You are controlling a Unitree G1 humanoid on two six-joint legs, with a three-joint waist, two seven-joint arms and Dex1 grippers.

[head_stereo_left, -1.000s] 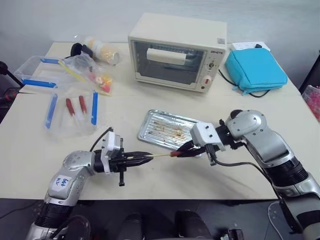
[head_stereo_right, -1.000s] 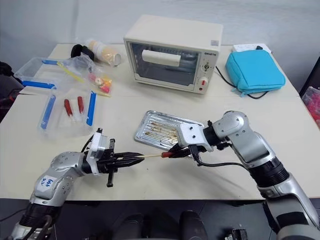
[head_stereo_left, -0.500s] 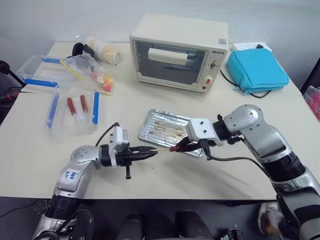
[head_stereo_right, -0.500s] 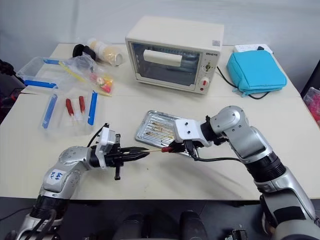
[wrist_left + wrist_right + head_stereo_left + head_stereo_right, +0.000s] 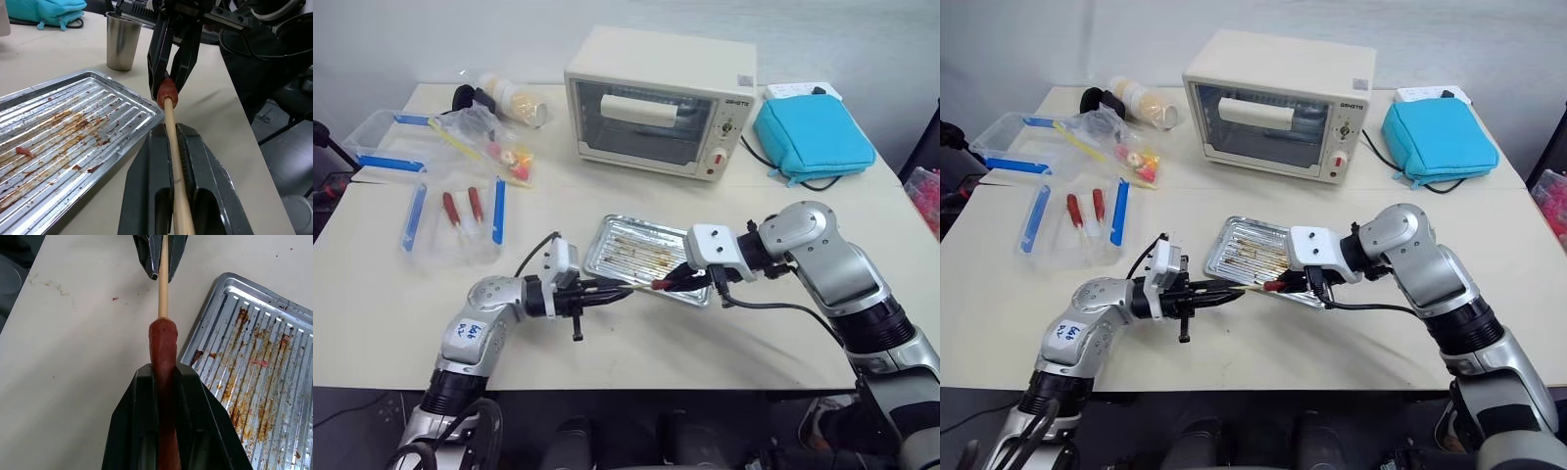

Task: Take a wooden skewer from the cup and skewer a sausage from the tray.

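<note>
My left gripper [image 5: 615, 289] is shut on the wooden skewer [image 5: 173, 147] and holds it level, pointing right. The stick's tip is pushed into the end of the reddish-brown sausage [image 5: 163, 347]. My right gripper [image 5: 672, 282] is shut on that sausage, just above the near rim of the shiny greasy tray [image 5: 636, 250]. Only a short length of bare stick shows between the two grippers. The silver cup [image 5: 122, 41] stands upright on the table past the tray's corner.
A cream toaster oven [image 5: 661, 103] stands at the back, with a blue pouch [image 5: 813, 137] and a power strip [image 5: 798, 91] to its right. On the left lie a clear blue-edged box with two red sausages [image 5: 460, 211] and another plastic box [image 5: 382, 142].
My left gripper has moved right with the skewer, toward the right gripper. The bare stick between the two grippers is shorter now. The right gripper has hardly moved.
</note>
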